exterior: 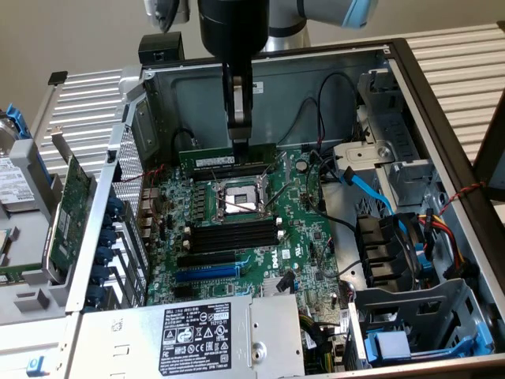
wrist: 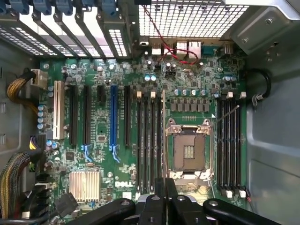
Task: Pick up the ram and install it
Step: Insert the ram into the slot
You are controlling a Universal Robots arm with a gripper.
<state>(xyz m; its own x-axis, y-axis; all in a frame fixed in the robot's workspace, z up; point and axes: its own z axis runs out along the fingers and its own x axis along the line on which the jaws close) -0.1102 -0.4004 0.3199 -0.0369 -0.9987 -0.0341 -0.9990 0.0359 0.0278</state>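
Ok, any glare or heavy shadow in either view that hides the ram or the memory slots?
Exterior view: soft, even light; the ram, held by the gripper, stands out against the shaded case wall. Wrist view: strong backlight washes out the perforated grille, but the motherboard and its slots are evenly lit, with no glare on them.

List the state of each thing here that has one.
gripper: shut on the ram.
ram: held on edge, beside the socket.
socket: bare, no cooler on it.
black slots: empty.
case: side open.
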